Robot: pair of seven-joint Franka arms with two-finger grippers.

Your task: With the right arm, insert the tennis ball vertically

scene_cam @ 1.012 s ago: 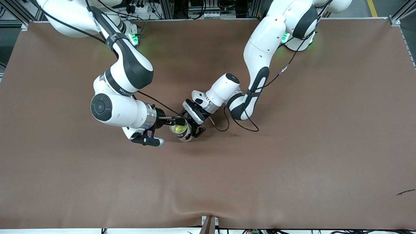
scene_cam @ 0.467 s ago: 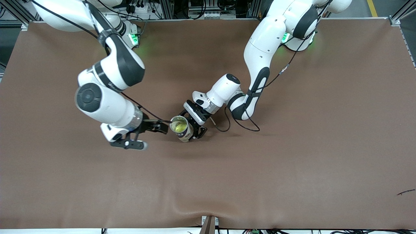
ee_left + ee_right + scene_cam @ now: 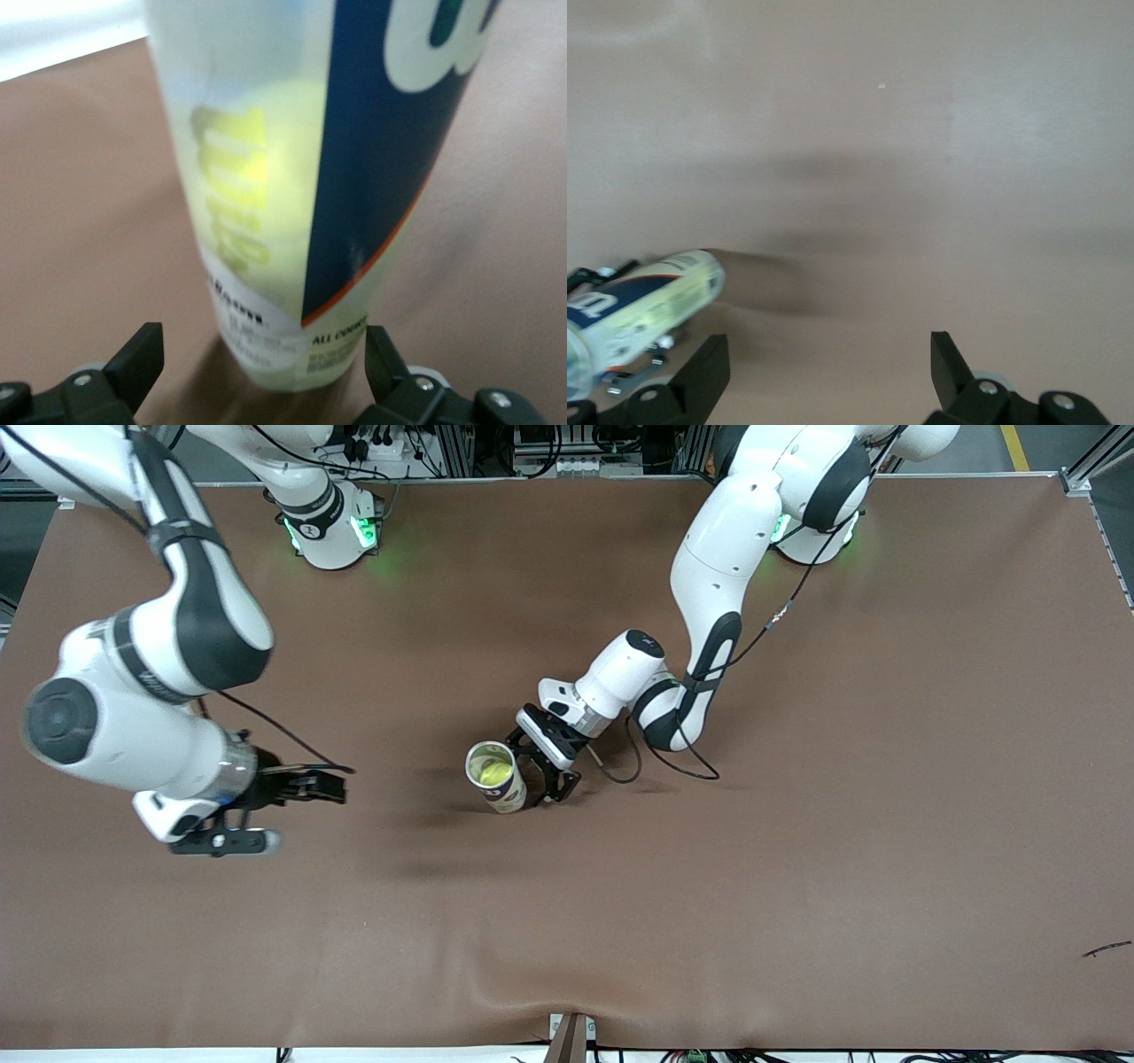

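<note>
A clear tennis ball can (image 3: 507, 792) with a blue and white label stands upright near the table's middle. A yellow tennis ball (image 3: 493, 771) lies inside it and shows through the can's open top. My left gripper (image 3: 534, 769) is low at the can's base, open, with a finger on each side of it. In the left wrist view the can (image 3: 292, 195) fills the frame between the fingers, and the ball (image 3: 275, 124) glows through its wall. My right gripper (image 3: 335, 786) is open and empty, over bare table toward the right arm's end. In the right wrist view (image 3: 828, 372) the can (image 3: 647, 305) shows at the edge.
The brown table mat (image 3: 797, 868) spreads wide on every side of the can. A black cable (image 3: 660, 766) loops on the mat by the left arm's wrist. A small dark scrap (image 3: 1106, 950) lies near the front corner at the left arm's end.
My right gripper has drawn away from over the can toward the right arm's end of the table, empty. The ball stays in the can. My left gripper has backed off slightly from the can.
</note>
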